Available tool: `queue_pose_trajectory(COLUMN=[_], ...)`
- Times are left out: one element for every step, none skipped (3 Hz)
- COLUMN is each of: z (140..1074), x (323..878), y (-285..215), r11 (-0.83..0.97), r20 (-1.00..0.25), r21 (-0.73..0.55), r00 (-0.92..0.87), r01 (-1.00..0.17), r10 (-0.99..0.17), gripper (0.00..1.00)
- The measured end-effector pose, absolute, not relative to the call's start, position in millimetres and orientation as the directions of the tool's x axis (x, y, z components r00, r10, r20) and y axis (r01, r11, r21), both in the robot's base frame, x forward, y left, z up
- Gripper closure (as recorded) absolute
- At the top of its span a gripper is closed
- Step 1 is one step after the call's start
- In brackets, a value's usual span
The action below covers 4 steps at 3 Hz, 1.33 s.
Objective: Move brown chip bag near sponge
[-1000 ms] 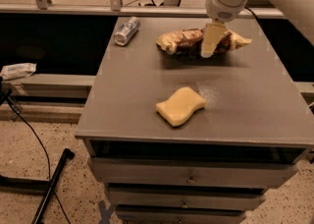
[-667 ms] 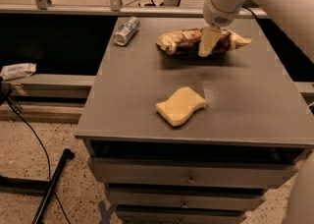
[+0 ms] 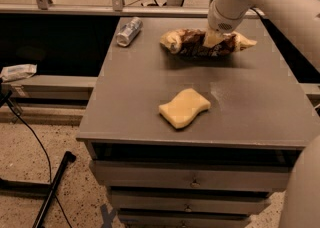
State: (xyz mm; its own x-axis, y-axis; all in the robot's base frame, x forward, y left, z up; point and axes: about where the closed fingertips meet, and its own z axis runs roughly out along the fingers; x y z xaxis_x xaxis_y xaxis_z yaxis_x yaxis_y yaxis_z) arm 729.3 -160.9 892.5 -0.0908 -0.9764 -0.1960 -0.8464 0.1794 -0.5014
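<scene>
The brown chip bag [image 3: 186, 43] lies on its side at the far middle of the grey table [image 3: 255, 107], dark brown with tan ends. The pale-yellow sponge [image 3: 184, 107] lies flat nearer the front edge, well apart from the bag. My gripper [image 3: 213, 39] comes down from the upper right on the white arm and sits on the right half of the bag, touching it and hiding part of it.
A silver can [image 3: 129, 31] lies on its side at the table's far left corner. Drawers [image 3: 192, 178] sit under the tabletop. A white packet [image 3: 17, 72] rests on a ledge at the left. A black pole and cable [image 3: 52, 187] lie on the floor.
My gripper has sunk lower onto the bag and shifted slightly left. The bag, sponge and can have stayed where they were.
</scene>
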Motion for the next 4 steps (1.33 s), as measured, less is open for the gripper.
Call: queue_pose_trajectory(z=[922.4,960.9,989.1,980.3], x=[717.1,693.9,664.0,643.6], y=[-163.6,-159.1,-142.5,-125.5], r11=[0.198,0.19,0.167,0.167], r20=[-0.234,-0.23,-0.216,-0.242], r21=[-0.518,-0.546,-0.549,-0.496], r00=[-0.084,-0.072,-0.054,-0.049], r01=[-0.833,-0.816,-0.819,-0.852], r10=[-0.969,-0.97,-0.975,-0.969], gripper=[0.95,1.0,1.0,1.0])
